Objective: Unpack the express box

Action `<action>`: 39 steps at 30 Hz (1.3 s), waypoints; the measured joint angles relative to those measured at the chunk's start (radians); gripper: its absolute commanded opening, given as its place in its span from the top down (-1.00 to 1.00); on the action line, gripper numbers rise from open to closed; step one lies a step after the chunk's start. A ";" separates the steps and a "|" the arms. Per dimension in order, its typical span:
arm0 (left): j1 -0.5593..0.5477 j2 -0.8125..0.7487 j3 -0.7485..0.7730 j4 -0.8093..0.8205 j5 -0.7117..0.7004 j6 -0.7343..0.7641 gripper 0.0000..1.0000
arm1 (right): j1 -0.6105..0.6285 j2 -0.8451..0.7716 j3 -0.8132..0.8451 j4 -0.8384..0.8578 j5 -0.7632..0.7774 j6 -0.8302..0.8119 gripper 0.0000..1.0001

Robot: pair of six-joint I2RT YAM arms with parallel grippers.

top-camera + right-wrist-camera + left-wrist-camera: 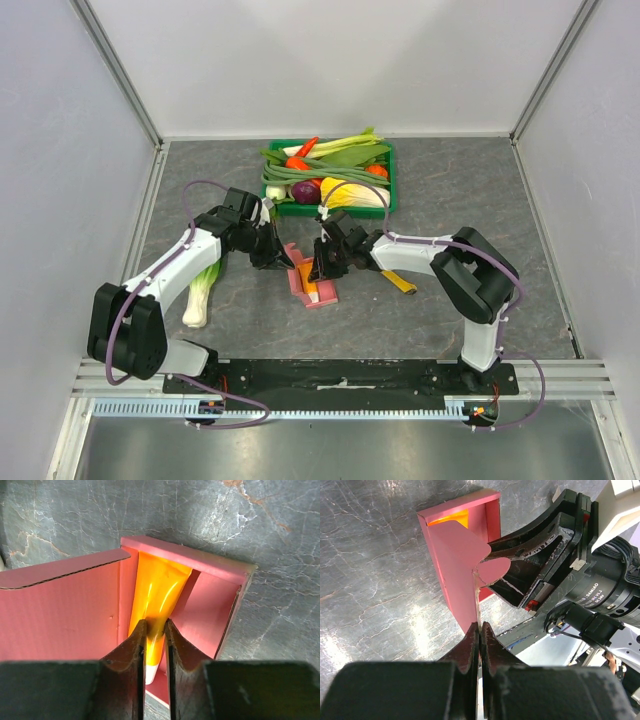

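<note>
Now left tool (480, 628) pinches the cardboard express box (452, 565); right tool (155, 628) squeezes a glossy orange tube (160, 585).

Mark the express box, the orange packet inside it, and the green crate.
express box (60, 615): right wrist view, inner face of its opened flap.
orange packet (159, 587): right wrist view, its glossy middle.
green crate (391, 190): top external view, its right wall.

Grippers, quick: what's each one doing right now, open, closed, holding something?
Left gripper: closed, pinching the express box by its lid flap.
Right gripper: closed around the orange tube inside the box.
</note>
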 measured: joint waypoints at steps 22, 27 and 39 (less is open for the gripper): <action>0.000 0.018 0.095 -0.118 -0.160 0.104 0.96 | -0.014 -0.265 -0.068 0.025 0.068 0.000 1.00; 0.000 0.039 0.143 -0.161 -0.199 0.146 0.96 | -0.042 -0.336 -0.105 0.048 0.088 0.021 1.00; 0.000 0.040 0.197 -0.256 -0.316 0.235 0.95 | -0.146 -0.415 -0.243 0.039 0.136 0.038 1.00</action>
